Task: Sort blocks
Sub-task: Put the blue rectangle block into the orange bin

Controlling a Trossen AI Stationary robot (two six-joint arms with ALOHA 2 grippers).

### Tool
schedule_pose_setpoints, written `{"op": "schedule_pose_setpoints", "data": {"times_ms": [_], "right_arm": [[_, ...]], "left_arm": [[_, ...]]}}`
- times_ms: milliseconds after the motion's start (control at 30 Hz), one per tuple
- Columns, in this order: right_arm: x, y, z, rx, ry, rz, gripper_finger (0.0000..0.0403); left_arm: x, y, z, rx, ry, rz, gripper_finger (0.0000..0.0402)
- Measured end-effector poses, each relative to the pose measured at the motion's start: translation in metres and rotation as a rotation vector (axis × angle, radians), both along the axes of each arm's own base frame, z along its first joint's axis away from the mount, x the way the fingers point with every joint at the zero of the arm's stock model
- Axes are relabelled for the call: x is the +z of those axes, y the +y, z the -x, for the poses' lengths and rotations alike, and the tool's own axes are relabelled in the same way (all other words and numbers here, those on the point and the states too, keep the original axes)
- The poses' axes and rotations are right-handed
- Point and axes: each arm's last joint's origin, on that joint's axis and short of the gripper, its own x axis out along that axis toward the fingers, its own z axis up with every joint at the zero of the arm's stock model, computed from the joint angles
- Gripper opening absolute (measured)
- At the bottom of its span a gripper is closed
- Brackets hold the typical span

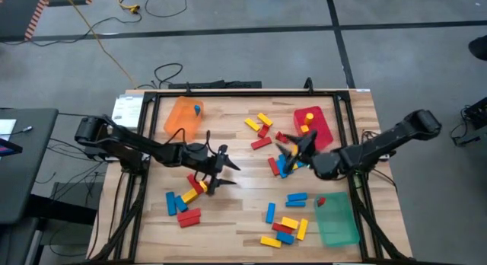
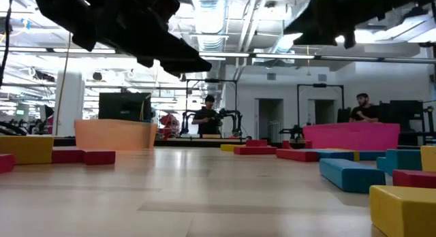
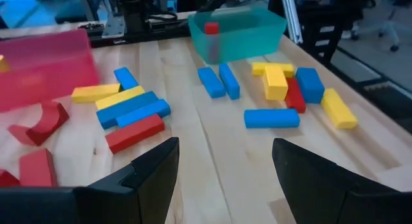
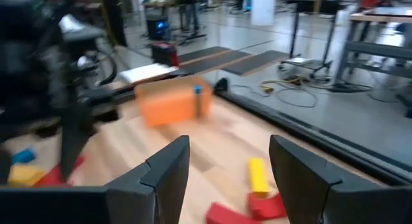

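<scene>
Blocks (image 1: 283,167) lie scattered across the counter (image 1: 236,219); we see both tools, left (image 1: 221,167) at nine o'clock, right (image 1: 293,149) at two, open and empty. Descending on tight clusters risks nudging neighbours.

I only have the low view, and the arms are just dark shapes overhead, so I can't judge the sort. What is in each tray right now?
Observer: The orange tray holds one blue block.
Operator: And the red one?
Observer: The red tray has two yellow blocks; one lies near its far end.
Operator: The green tray?
Observer: The green tray holds one red block, near its end towards the table's middle.
Operator: Are the grippers carrying anything?
Observer: No. The left gripper and right gripper are both open and empty above the table.
</scene>
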Motion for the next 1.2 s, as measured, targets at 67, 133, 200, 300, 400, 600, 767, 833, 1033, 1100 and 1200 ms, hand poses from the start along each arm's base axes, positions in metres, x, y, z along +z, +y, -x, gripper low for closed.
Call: {"op": "schedule_pose_setpoints", "data": {"times_ms": [67,133,200,300,400,600,767,833,1033,1100,1200], "right_arm": [[-0.001,0.011,-0.011,0.025,0.001,0.0,0.0229],[-0.001,0.02,-0.022,0.041,0.003,0.002,0.0229],[-0.003,0.028,-0.034,0.048,0.012,0.005,0.0229],[-0.006,0.038,-0.051,0.055,0.031,0.014,0.0229],[-0.008,0.046,-0.067,0.056,0.044,0.02,0.0229],[-0.004,0.058,-0.093,0.057,0.033,0.017,0.0229],[0.01,0.064,-0.103,0.063,0.0,0.013,0.0228],[0.017,0.065,-0.104,0.065,-0.021,0.005,0.0226],[0.027,0.074,-0.103,0.035,-0.053,0.007,0.0221],[0.027,0.076,-0.101,0.016,-0.057,0.007,0.0221],[0.027,0.08,-0.098,-0.012,-0.072,0.003,0.0221]], "left_arm": [[0.002,0.0,0.003,0.012,0.02,0.036,0.0245],[0.002,0.0,0.004,0.028,0.047,0.078,0.0245],[0.001,0.0,0.005,0.049,0.08,0.134,0.0245],[-0.002,0.001,0.006,0.076,0.124,0.196,0.0245],[-0.005,0.001,0.007,0.084,0.156,0.204,0.0245],[-0.008,0.001,0.009,0.077,0.189,0.168,0.0245],[-0.01,0.001,0.01,0.079,0.207,0.165,0.0245],[-0.01,0.001,0.01,0.079,0.206,0.165,0.0245],[-0.01,0.001,0.01,0.08,0.206,0.165,0.0245],[-0.01,0.001,0.01,0.08,0.207,0.165,0.0245],[-0.01,0.001,0.01,0.08,0.207,0.165,0.0245]]}}
